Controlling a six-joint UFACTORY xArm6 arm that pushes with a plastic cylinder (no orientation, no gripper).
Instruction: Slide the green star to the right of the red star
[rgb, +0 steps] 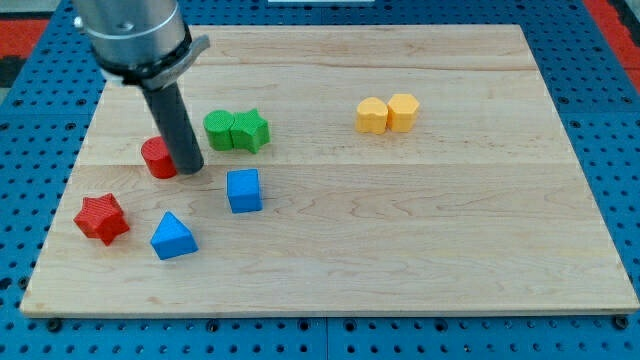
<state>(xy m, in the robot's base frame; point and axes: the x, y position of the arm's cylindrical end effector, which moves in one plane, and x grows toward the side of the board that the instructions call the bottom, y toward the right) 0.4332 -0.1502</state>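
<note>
The green star (251, 129) lies in the board's upper left part, touching a green round block (220, 130) on its left. The red star (101, 218) lies at the lower left, well below and left of the green star. My tip (191, 169) rests on the board just right of a red round block (157, 157), below and left of the green pair.
A blue cube (243, 190) lies below the green star. A blue triangle (172, 236) lies right of the red star. Two yellow blocks (387, 114) sit together at the upper right. The wooden board (400, 250) ends in edges on all sides.
</note>
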